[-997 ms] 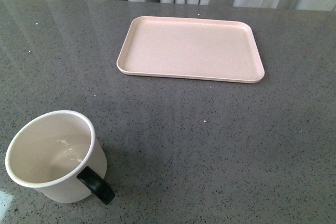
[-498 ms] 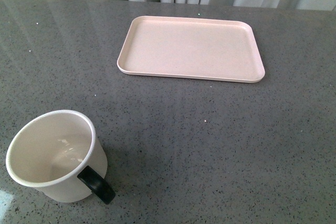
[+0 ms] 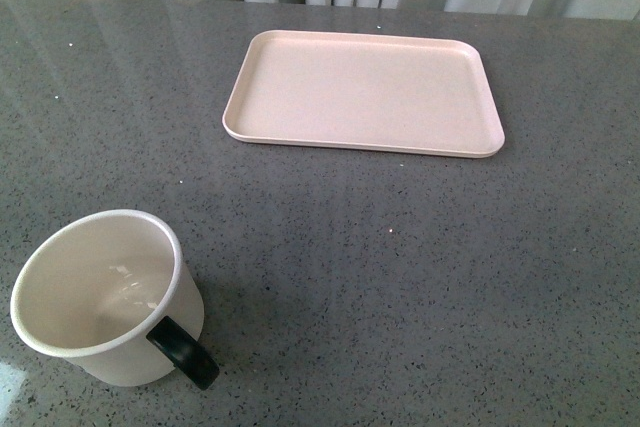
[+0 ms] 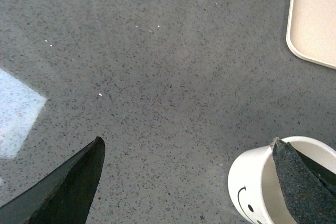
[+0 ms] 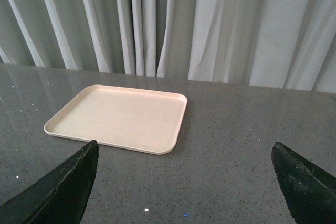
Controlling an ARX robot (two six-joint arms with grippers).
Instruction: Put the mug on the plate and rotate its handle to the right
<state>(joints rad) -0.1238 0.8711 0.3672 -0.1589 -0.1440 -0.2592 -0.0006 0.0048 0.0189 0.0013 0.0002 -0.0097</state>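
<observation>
The cream mug (image 3: 105,297) stands upright on the grey table at the near left, empty, its black handle (image 3: 184,352) pointing to the near right. The pale pink plate (image 3: 365,93) lies flat and empty at the far middle. Neither arm shows in the front view. In the left wrist view my left gripper (image 4: 189,148) is open, with the mug (image 4: 257,187) and its smiley print close beside one fingertip (image 4: 296,182). A corner of the plate (image 4: 315,19) shows there too. My right gripper (image 5: 184,150) is open above bare table, the plate (image 5: 121,116) lying beyond it.
The grey speckled table (image 3: 420,277) stretches between mug and plate. White curtains (image 5: 173,24) hang behind the table's far edge. A pale patch of reflected light (image 4: 16,111) lies on the table in the left wrist view.
</observation>
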